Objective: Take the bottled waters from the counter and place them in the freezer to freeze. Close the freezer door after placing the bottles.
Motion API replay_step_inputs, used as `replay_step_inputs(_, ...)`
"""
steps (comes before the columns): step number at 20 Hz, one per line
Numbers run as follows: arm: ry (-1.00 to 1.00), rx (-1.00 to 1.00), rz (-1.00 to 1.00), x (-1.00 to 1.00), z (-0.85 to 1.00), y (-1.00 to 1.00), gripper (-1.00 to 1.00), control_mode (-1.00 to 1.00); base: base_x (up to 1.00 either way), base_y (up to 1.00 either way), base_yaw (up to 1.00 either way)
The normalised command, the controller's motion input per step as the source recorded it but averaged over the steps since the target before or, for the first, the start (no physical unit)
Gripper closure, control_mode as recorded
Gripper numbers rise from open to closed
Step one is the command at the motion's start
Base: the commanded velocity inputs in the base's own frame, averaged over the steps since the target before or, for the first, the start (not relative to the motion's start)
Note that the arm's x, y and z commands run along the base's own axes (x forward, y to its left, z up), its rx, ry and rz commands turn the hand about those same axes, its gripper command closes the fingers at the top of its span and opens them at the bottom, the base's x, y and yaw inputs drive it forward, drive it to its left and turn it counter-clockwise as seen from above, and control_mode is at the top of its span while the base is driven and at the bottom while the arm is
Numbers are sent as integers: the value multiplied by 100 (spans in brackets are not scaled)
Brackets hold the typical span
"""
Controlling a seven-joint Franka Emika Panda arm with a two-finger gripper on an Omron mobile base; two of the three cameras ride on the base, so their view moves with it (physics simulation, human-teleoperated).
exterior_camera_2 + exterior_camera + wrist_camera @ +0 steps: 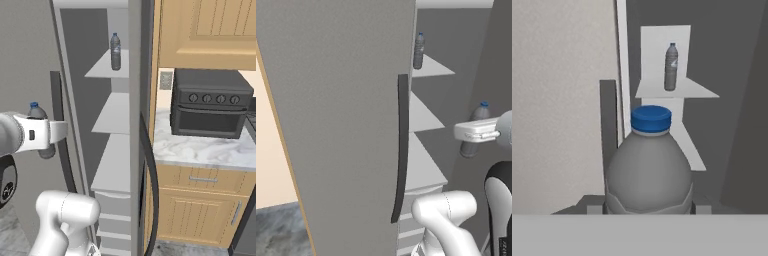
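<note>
Translucent grey plastic with a blue cap: the second bottle (pixel 649 165) sits clamped in the gripper (pixel 474 134), jaws closed on its body below the shoulder, held upright in front of the open freezer (pixel 112 150). The first bottle (pixel 115 52) already stands on the upper shelf (pixel 102 67), near its front edge. Filled, it is probably moderately heavy, smooth and slightly squashy; a grip at mid-body, as here, looks soundest. The freezer door (pixel 341 130) stands open.
</note>
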Motion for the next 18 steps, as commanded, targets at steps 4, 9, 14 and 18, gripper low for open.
replay_step_inputs(4,-8,-1,0,5,8,-10,100,-100,0,0,0)
replay_step_inputs(9,-7,0,0,11,21,-14,100,-100,0,0,0)
replay_step_inputs(14,-3,0,-3,24,21,-8,100,-100,0,0,0)
replay_step_inputs(18,0,0,-10,19,11,-11,100,-100,0,0,0)
